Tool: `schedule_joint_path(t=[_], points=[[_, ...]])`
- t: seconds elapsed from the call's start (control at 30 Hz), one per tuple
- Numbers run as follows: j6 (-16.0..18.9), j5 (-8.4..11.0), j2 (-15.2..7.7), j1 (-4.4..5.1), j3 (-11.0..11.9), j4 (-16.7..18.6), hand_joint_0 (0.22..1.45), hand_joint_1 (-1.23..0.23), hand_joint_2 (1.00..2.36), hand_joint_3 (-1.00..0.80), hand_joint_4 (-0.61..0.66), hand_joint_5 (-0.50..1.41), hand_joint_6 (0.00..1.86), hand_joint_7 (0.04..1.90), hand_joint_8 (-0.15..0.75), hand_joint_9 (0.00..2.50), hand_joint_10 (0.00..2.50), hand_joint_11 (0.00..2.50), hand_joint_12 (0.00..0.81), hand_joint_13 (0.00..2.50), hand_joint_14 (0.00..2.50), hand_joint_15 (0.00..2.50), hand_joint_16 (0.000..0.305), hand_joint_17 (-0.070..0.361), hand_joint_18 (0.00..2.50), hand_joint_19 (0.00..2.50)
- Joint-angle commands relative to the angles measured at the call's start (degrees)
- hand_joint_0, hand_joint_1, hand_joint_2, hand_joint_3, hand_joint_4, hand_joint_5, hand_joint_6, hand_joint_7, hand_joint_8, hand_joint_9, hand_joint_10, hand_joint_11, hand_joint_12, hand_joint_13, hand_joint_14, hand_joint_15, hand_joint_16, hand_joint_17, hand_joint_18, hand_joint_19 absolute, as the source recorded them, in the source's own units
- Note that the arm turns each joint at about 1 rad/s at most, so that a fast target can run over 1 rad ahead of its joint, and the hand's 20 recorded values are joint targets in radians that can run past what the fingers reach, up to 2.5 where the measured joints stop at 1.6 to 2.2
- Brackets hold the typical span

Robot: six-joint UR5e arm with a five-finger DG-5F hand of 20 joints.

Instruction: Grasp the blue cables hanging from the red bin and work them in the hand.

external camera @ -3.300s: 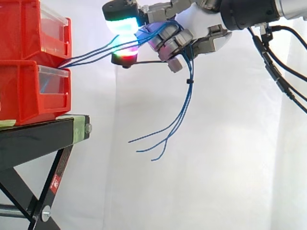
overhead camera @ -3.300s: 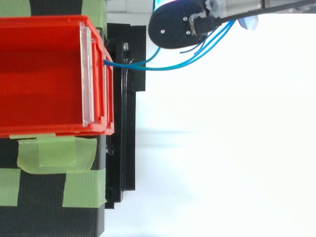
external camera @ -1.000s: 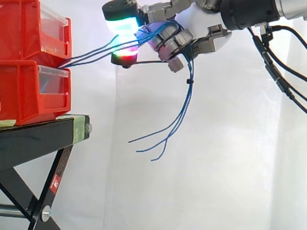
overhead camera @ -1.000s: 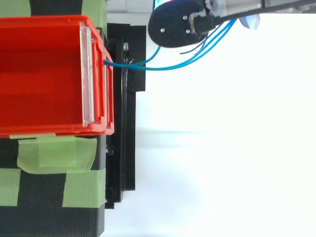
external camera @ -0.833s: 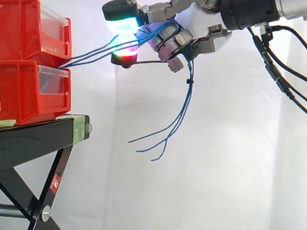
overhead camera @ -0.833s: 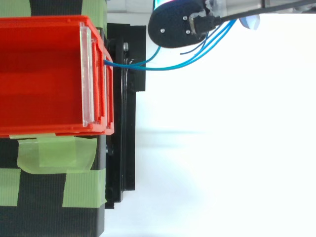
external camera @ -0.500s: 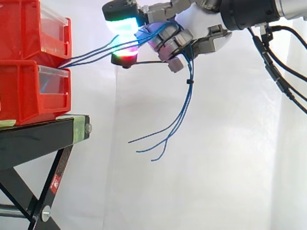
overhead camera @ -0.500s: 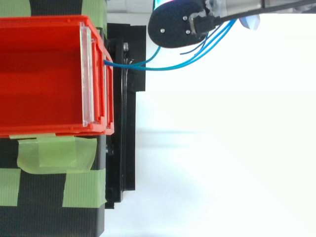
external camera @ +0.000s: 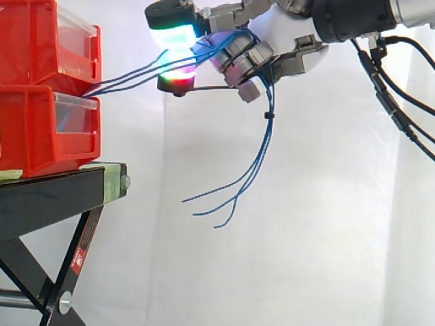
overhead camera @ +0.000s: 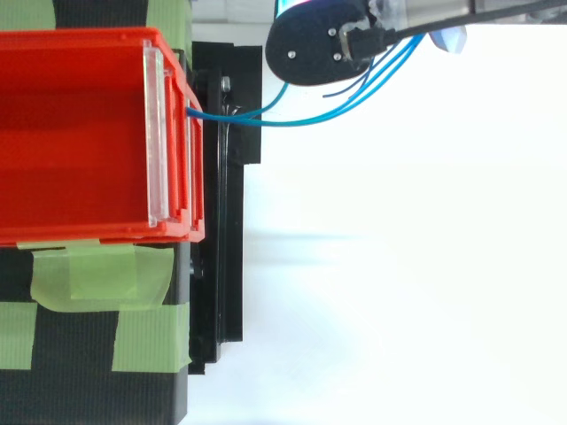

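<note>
White curtain (external camera: 306, 238), red bins (external camera: 34, 102) cropped, fingers (external camera: 239, 61) clamping blue cables (external camera: 267, 117)

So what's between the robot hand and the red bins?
Just the blue cables, running from the red bins up into the hand, which is curled round them. Nothing else crosses that gap in the side view.

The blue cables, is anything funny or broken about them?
Nothing looks broken. The blue cables run from the red bins into the hand, curled round them, and their loose ends dangle below, fanned apart.
</note>
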Motion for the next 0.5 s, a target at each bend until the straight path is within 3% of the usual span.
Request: schedule_joint_path(t=[0.0, 0.47], points=[[0.0, 0.04, 0.0, 0.00, 0.0, 0.0, 0.93, -0.63, 1.02, -0.23, 0.30, 0.45, 0.26, 1.39, 0.438, 0.73, 2.50, 2.50, 0.505, 0.98, 2.50, 1.52, 0.053, 0.120, 1.45, 1.02], [0.0, -0.04, -0.1, 0.00, 0.0, 0.0, 0.93, -0.63, 1.02, -0.23, 0.30, 0.45, 0.25, 1.39, 0.444, 0.73, 2.50, 2.50, 0.498, 0.98, 2.50, 1.52, 0.054, 0.121, 1.46, 1.02]])
